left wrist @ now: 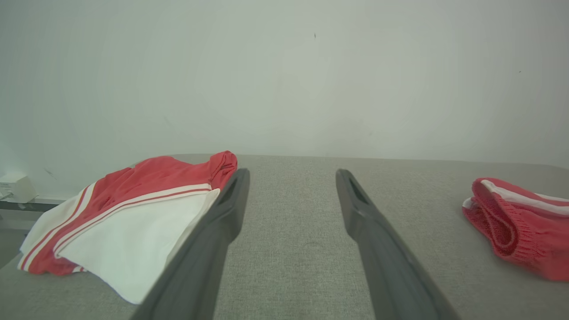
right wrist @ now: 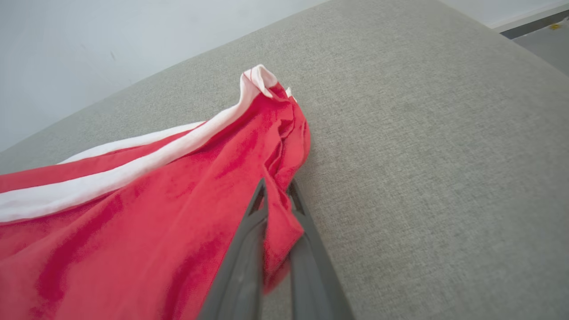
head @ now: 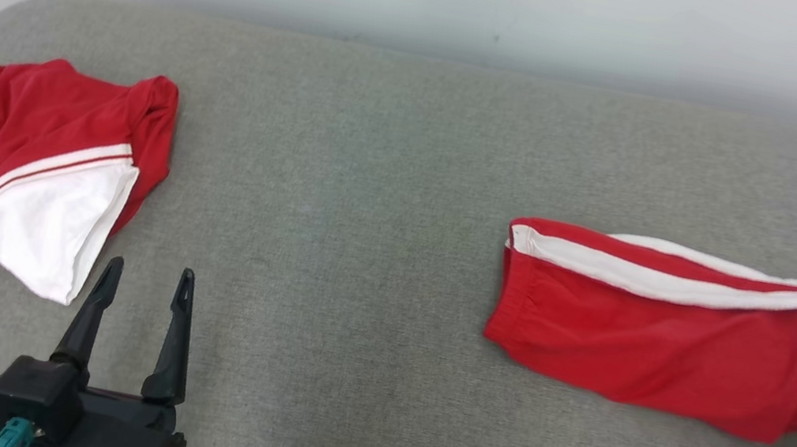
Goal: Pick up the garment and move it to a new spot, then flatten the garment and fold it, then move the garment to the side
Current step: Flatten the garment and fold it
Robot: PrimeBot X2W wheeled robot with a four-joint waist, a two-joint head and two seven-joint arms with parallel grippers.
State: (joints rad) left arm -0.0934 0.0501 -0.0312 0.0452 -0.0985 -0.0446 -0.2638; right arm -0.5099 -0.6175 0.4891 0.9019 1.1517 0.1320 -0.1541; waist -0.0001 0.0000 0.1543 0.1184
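The right gripper (right wrist: 276, 189) is clamped on a narrow pinch of red cloth at the right-hand end of the red shorts (head: 668, 338), which lie on the right part of the grey padded surface (head: 368, 211), well apart from a second red-and-white garment (head: 33, 158) at its left edge. The hold looks thin: only a small fold sits between the fingers, so a quick pull could let it slip out, or lift just one layer and spill the folded shape open. Dragging rather than lifting would probably bunch the cloth on the woven cover. The left gripper (head: 151, 268) hovers with its fingers apart, holding nothing, near the other garment. The shorts' long axis runs left to right across the head view, the elastic waistband pointing toward the middle of the surface, the white stripe along the far edge.
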